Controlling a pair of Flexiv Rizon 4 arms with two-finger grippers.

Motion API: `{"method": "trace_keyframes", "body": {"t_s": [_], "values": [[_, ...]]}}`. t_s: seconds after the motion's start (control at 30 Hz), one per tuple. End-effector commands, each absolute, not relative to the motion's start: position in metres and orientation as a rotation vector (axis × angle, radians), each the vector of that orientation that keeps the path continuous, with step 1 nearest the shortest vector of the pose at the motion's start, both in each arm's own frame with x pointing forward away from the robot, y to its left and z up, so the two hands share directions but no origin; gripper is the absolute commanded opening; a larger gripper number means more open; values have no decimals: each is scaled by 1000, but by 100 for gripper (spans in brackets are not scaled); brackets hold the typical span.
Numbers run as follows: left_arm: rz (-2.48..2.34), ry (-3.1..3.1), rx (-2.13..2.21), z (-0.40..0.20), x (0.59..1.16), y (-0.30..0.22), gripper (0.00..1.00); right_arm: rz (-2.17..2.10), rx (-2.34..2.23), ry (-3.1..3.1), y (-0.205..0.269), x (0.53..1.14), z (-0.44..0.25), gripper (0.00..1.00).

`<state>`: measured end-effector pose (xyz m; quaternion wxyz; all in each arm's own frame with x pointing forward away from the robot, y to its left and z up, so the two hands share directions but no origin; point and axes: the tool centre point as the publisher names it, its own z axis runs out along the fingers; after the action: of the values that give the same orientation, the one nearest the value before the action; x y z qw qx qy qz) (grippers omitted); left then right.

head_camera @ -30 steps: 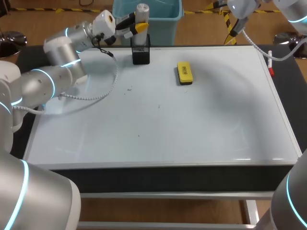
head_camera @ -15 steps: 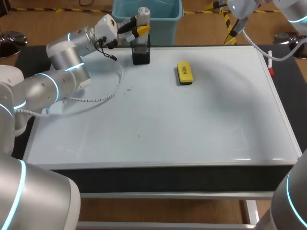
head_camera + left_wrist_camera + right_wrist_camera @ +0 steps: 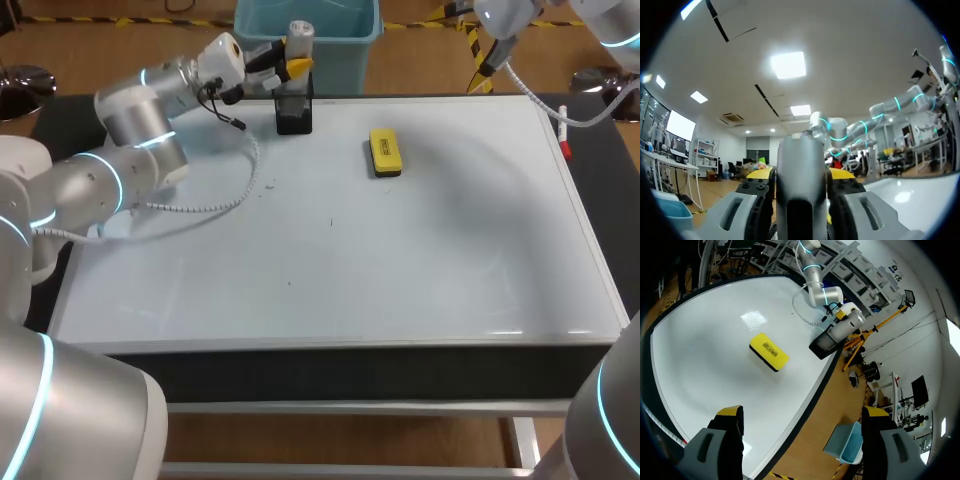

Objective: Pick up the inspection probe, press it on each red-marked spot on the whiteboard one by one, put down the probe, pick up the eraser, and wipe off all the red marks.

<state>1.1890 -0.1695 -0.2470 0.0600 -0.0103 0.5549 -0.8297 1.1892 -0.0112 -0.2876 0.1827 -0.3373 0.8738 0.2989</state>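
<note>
Slightly left of centre on the board (image 3: 400,270), head view: the L gripper (image 3: 288,60) has the probe (image 3: 298,35) upright, directly over the black holder (image 3: 294,105) at the far edge. You can't tell from here whether the probe's foot sits inside the holder or just above it. The eraser (image 3: 385,152) lies flat to the right of the holder, well apart from it. A marker (image 3: 565,135) lies just off the board's right edge. The R arm (image 3: 505,15) hangs at the far right corner, apart from everything. No clear red spots show, only a few faint dark specks left of centre.

L wrist view: the probe's grey shaft fills the gap between the fingers (image 3: 760,197), one pad against each side, but the gripper is opening to let go of it. The probe's lower end is hidden, so this gives no help w/ its depth in the holder.

R wrist view: the R gripper (image 3: 802,412) is spread wide w/ nothing between its fingers, hovering high over the board. Ahead of it you see the eraser, and beyond that the holder w/ the probe and the L gripper at it.

Judgement: the step in hand is a probe step at the holder, the put-back. Let go and back off, then go for the eraser.
</note>
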Motion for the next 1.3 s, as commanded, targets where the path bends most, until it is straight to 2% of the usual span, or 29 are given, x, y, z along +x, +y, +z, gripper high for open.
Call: {"method": "trace_keyframes", "body": {"t_s": [0.03,0.67,1.3], "values": [[-2571,1757,203,-243,1195,-166,100,837,-956,2469,-11,1189,-287,100],[-2462,1853,148,-218,1185,-156,100,837,-956,2469,-11,1189,-287,100],[-2109,2075,-330,-214,1156,-128,100,837,-956,2469,-11,1189,-287,100]]}}
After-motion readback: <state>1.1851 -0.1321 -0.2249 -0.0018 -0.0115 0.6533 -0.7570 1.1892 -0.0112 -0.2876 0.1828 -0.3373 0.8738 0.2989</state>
